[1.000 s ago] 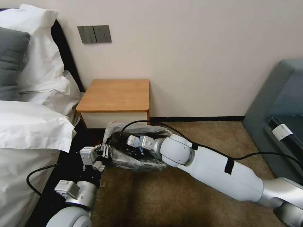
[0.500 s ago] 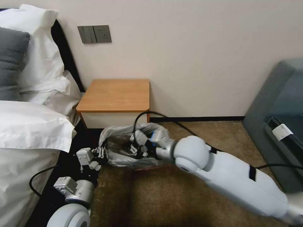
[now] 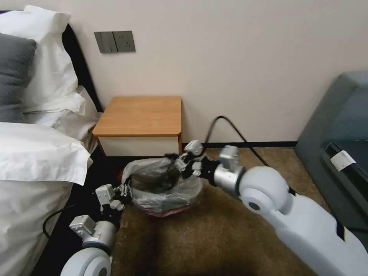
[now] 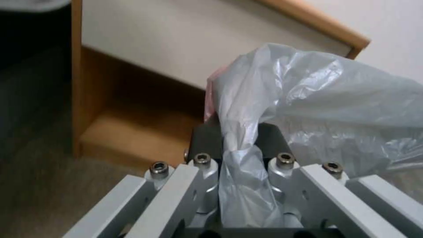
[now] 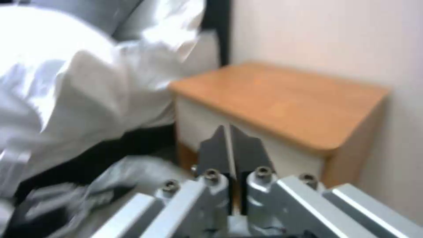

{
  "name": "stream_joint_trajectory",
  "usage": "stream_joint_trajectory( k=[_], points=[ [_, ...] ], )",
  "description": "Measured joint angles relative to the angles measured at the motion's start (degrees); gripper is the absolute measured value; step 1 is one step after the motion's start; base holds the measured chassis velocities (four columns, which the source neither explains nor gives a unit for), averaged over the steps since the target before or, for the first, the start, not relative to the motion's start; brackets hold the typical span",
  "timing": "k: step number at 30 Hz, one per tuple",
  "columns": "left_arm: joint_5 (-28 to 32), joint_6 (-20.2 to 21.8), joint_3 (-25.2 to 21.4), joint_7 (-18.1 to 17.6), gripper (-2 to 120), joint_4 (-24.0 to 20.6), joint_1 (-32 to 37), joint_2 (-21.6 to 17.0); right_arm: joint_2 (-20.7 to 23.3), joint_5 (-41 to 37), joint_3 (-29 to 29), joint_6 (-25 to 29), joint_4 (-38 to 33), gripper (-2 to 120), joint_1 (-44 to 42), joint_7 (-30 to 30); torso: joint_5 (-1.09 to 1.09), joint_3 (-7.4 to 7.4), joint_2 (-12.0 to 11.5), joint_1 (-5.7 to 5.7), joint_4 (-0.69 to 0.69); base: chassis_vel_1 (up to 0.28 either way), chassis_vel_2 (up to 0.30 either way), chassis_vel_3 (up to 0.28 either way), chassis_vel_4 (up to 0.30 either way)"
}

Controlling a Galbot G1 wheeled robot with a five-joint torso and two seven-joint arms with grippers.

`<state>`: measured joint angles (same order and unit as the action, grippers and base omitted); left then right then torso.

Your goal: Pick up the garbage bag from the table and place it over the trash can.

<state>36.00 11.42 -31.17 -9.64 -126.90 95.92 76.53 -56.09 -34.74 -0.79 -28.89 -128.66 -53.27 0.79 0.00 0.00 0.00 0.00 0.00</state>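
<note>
The left hand (image 3: 123, 190), low in the lower left of the head view, is clenching a twisted fold of the garbage bag (image 3: 163, 186), which is draping over the trash can (image 3: 165, 212) at centre frame, below the bare worktop (image 3: 142, 115). The right hand (image 3: 186, 163), fingers pressed together on nothing, is sitting at the bag's far rim. I judge that the left hand should be keeping tension outward and downward while the right is seating the opposite edge.

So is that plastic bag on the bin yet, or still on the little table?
On the bin: the garbage bag is draped over the trash can on the floor, its mouth open; the left gripper pinches one edge.
</note>
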Motion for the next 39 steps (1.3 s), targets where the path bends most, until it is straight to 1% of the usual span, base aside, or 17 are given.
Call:
stream_joint_trajectory(
  k=[1, 2, 3, 4, 7, 8, 9, 11, 12, 15, 16, 19, 20, 23, 24, 27, 39],
  points=[
    [0.3, 0.9, 0.6, -1.0, 9, 0.1, 0.1, 0.0, -1.1, 3.2, -2.6, 2.8, -0.4, 10, -3.3, 1.4, 0.01, 0.0, 0.0, 0.0, -0.01, 0.0, 0.0, 0.0, 0.0],
    [0.5, 1.2, 0.9, -1.4, 9, 0.3, 0.1, 0.0, -1.8, 5.2, -3.8, 4.4, -0.5, 13, -5.1, 1.6, 0.01, 0.0, 0.0, 0.0, 0.0, 0.0, 0.0, 0.0, 0.0],
    [0.6, 1.4, 1.4, -1.8, 9, 0.7, 0.2, 0.0, -3.0, 8.1, -5.4, 6.8, -0.8, 20, -7.9, 1.7, -0.01, 0.0, 0.0, 0.0, 0.01, 0.0, 0.0, 0.0, 0.0],
    [0.6, 1.4, 1.4, -1.8, 9, 0.7, 0.2, 0.0, -3.0, 8.1, -5.4, 6.8, -0.8, 20, -7.9, 1.7, -0.01, 0.0, 0.0, 0.0, 0.01, 0.0, 0.0, 0.0, 0.0],
    [0.1, 1.4, 2.2, -1.9, 9, 2.0, 0.5, 0.5, -7.5, 18.1, -9.5, 13.5, -1.5, 32, -18.3, 0.4, 0.0, 0.0, 0.0, 0.0, 0.0, 0.0, 0.0, 0.0, 0.0],
    [-0.4, 1.4, 2.6, -1.9, 9, 2.5, 0.7, 0.7, -9.5, 22.1, -10.9, 16.0, -2.0, 38, -23.1, -0.5, 0.0, 0.0, 0.0, 0.0, -0.01, 0.0, 0.0, 0.0, 0.0],
    [-0.4, 1.4, 2.6, -1.9, 9, 2.5, 0.7, 0.7, -9.5, 22.1, -10.9, 16.0, -2.0, 38, -23.1, -0.5, 0.0, 0.0, 0.0, 0.0, -0.01, 0.0, 0.0, 0.0, 0.0],
    [-2.1, 0.9, 3.1, -1.1, 9, 3.5, 1.1, 1.0, -11.6, 26.0, -12.4, 18.8, -2.9, 46, -28.6, -1.4, 0.01, 0.0, 0.0, 0.0, -0.02, 0.0, 0.0, 0.0, 0.0],
    [-2.1, 0.9, 3.1, -1.1, 9, 3.5, 1.1, 1.0, -11.6, 26.0, -12.4, 18.8, -2.9, 46, -28.6, -1.4, 0.01, 0.0, 0.0, 0.0, -0.02, 0.0, 0.0, 0.0, 0.0],
    [-4.1, -0.3, 3.9, -0.1, 9, 4.8, 1.7, 1.8, -13.9, 29.7, -14.2, 21.1, -4.6, 63, -33.8, -2.7, 0.0, 0.0, 0.0, 0.0, 0.0, 0.0, 0.0, 0.0, 0.0],
    [-4.1, -0.3, 3.9, -0.1, 9, 4.8, 1.7, 1.8, -13.9, 29.7, -14.2, 21.1, -4.6, 63, -33.8, -2.7, 0.0, 0.0, 0.0, 0.0, 0.0, 0.0, 0.0, 0.0, 0.0],
    [-7.2, -1.8, 5.9, 0.3, 9, 5.7, 3.1, 2.9, -15.2, 31.6, -16.2, 23.3, -6.1, 78, -39.5, -4.3, 0.0, 0.0, 0.0, 0.0, 0.0, 0.0, 0.0, 0.0, 0.0],
    [-7.2, -1.8, 5.9, 0.3, 9, 5.7, 3.1, 2.9, -15.2, 31.6, -16.2, 23.3, -6.1, 78, -39.5, -4.3, 0.0, 0.0, 0.0, 0.0, 0.0, 0.0, 0.0, 0.0, 0.0],
    [-8.8, -2.9, 7.1, 0.4, 9, 6.0, 4.5, 3.6, -15.9, 31.7, -17.4, 24.2, -6.2, 92, -41.9, -4.7, 0.0, 0.0, 0.0, 0.0, 0.0, 0.0, 0.0, 0.0, 0.0],
    [-8.8, -2.9, 7.1, 0.4, 9, 6.0, 4.5, 3.6, -15.9, 31.7, -17.4, 24.2, -6.2, 92, -41.9, -4.7, 0.0, 0.0, 0.0, 0.0, 0.0, 0.0, 0.0, 0.0, 0.0],
    [-10.1, -3.8, 7.6, 0.4, 9, 5.8, 6.1, 3.7, -16.2, 31.6, -17.9, 24.3, -6.1, 100, -42.2, -5.0, 0.0, 0.0, 0.0, 0.0, 0.0, 0.0, 0.0, 0.0, 0.0],
    [-11.0, -5.2, 7.8, 0.6, 9, 5.1, 9.7, 3.6, -16.0, 30.7, -16.6, 23.8, -5.4, 100, -41.3, -5.8, 0.0, 0.0, 0.0, 0.0, 0.0, 0.0, 0.0, 0.0, 0.0]
  ],
)
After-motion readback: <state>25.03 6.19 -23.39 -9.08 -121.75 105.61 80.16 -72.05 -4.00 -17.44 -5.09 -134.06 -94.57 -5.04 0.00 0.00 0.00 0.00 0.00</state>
